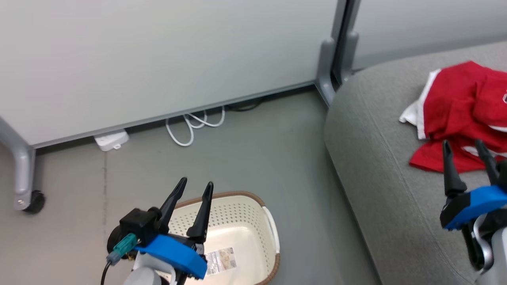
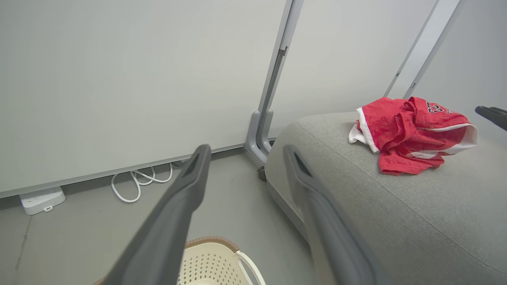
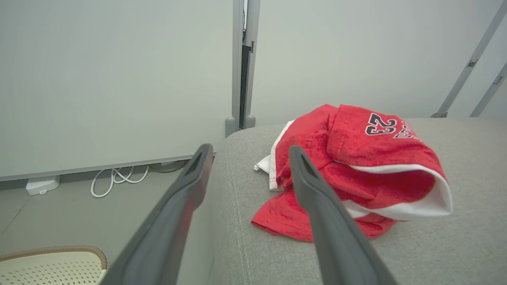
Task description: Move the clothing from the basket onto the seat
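A pale partition panel [image 1: 158,59] stands across the back, and the grey floor [image 1: 269,158] runs in front of it. To our right is the seat [image 1: 376,178], a broad grey cushion with a rounded edge that rises from the floor.

The basket [image 1: 241,215] sits on the floor to our lower left, well apart from the seat. Looking inside, we see its perforated cream walls, its brown rim and its smooth pale bottom, where a printed label [image 1: 221,260] lies flat.

The clothing [image 1: 455,103] lies on the seat as one crumpled red heap with white trim showing at its folds. A black-and-white "23" [image 3: 381,124] is on its upper side.

Our left end effector [image 1: 196,182] hangs above the near left part of the basket with its two dark fingers spread. Our right end effector [image 1: 462,143] is over the seat at the near edge of the clothing, with its fingers spread too and not closed on the cloth. We cannot tell whether its tips touch the fabric.

A looped white cable [image 1: 194,126] and a small white box [image 1: 112,140] lie against the foot of the panel. A black caster [image 1: 35,201] stands at far left.
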Motion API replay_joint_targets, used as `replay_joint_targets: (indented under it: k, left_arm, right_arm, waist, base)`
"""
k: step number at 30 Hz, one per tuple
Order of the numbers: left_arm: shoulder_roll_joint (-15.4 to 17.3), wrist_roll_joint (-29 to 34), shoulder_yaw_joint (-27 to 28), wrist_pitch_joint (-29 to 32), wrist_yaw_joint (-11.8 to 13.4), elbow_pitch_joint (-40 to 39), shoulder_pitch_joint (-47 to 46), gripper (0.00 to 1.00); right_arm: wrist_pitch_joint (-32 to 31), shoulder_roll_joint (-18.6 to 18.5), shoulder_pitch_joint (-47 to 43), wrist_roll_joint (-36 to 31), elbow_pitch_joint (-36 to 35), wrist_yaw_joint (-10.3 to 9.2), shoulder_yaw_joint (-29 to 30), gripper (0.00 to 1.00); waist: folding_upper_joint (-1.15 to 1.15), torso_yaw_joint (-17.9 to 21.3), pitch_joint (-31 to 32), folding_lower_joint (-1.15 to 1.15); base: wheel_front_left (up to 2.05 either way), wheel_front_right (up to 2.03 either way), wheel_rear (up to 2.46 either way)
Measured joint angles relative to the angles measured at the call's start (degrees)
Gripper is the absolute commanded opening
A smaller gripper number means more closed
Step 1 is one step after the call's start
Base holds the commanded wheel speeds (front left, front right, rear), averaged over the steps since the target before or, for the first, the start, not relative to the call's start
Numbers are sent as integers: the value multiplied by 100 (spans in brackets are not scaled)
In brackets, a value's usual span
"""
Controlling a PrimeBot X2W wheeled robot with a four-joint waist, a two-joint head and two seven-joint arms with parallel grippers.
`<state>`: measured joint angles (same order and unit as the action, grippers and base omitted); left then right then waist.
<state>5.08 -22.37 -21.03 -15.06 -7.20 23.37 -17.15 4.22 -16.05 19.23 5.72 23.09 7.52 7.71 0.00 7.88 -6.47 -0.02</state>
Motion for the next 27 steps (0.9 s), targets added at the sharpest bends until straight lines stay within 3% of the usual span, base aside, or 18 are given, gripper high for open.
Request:
replay_joint_targets:
  k: [5,11,27]
  left_arm:
    - [7,78,320,-1,-1,96,314,100]
    - [35,165,721,-1,1,163,498,100]
    - [3,264,1169,-1,-1,424,656,100]
  right_arm:
    - [-372,402,-862,-74,-1092,0,14,100]
    - [-626,805,-1585,-191,-1930,0,-48,100]
    - [-689,1229,-2193,-367,-2251,-1,-359,100]
  waist:
    - [0,-365,335,1]
    - [0,-774,614,2]
    - [0,-1184,807,2]
  base:
    - [0,0,0]
    - [0,0,0]
    - [0,0,0]
